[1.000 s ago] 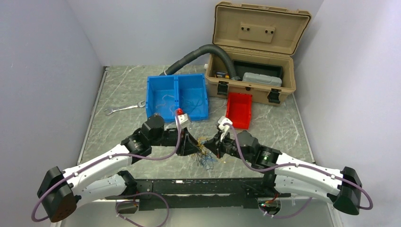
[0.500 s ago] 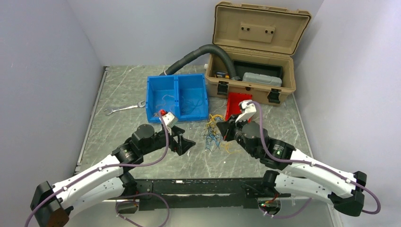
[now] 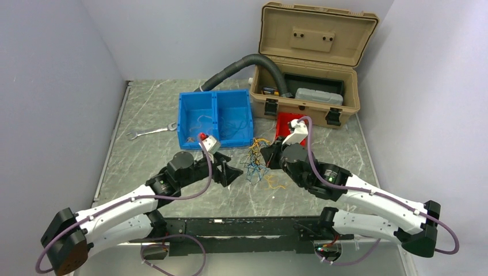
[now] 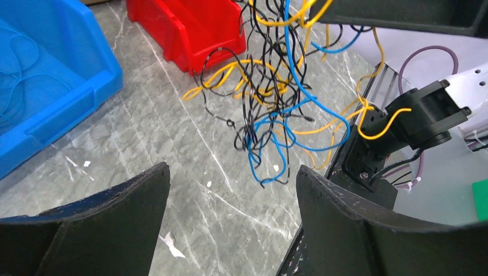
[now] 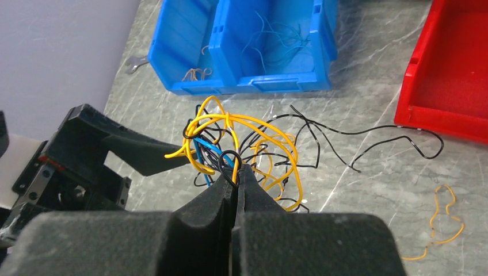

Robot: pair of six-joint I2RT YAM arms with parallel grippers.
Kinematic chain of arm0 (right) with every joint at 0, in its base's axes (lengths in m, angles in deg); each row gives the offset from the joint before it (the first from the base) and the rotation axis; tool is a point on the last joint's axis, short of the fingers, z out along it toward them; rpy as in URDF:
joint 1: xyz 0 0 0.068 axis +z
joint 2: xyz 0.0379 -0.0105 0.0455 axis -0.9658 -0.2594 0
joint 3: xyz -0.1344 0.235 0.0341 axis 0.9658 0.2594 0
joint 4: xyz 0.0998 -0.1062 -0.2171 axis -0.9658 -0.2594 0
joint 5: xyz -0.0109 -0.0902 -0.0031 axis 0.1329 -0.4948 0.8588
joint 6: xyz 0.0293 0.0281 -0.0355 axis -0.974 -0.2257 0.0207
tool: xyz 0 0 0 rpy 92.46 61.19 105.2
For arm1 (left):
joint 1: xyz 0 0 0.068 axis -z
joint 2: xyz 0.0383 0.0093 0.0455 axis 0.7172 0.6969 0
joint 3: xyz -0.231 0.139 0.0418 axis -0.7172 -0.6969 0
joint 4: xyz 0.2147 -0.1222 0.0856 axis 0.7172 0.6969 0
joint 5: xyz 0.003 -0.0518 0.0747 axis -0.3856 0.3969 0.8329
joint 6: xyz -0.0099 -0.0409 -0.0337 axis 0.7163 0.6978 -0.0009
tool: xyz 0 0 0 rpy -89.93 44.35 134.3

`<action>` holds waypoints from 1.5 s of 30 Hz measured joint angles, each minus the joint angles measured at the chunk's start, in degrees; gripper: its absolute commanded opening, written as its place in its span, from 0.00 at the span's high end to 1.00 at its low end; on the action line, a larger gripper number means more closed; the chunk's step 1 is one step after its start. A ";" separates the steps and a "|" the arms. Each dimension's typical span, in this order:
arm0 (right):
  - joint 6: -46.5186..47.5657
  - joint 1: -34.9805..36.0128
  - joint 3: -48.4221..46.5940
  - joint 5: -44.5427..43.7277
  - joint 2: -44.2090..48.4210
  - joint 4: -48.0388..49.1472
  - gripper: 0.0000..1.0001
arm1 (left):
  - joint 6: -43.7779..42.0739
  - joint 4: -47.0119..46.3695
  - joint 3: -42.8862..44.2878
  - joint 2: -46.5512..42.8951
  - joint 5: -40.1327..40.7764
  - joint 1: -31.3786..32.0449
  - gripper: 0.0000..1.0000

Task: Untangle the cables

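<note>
One bunch of thin yellow, blue and black cables (image 5: pixel 241 144) hangs pinched in the right gripper (image 5: pixel 236 172); the left gripper (image 4: pixel 230 175) is spread wide, holding nothing.

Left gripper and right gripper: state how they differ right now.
The left gripper stands open; the right gripper is shut. The left gripper holds nothing; the right gripper pinches the cables, and the tangle hangs from it. Both are black and face that tangle.
</note>
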 measured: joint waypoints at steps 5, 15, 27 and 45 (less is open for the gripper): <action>-0.31 0.00 0.00 1.99 -0.11 0.55 1.00 | 0.22 -2.14 3.37 6.78 -0.44 0.28 0.24; -2.01 0.00 0.02 3.69 0.87 0.42 1.00 | 4.26 -10.93 7.87 19.85 -3.26 0.79 1.00; -31.34 -0.46 1.16 -18.93 13.00 -37.99 1.00 | 8.81 10.99 2.19 -4.26 9.99 -10.93 1.00; -27.04 -0.83 4.68 -21.70 7.43 -41.64 0.28 | 13.88 35.15 1.01 -17.94 17.66 -21.00 1.00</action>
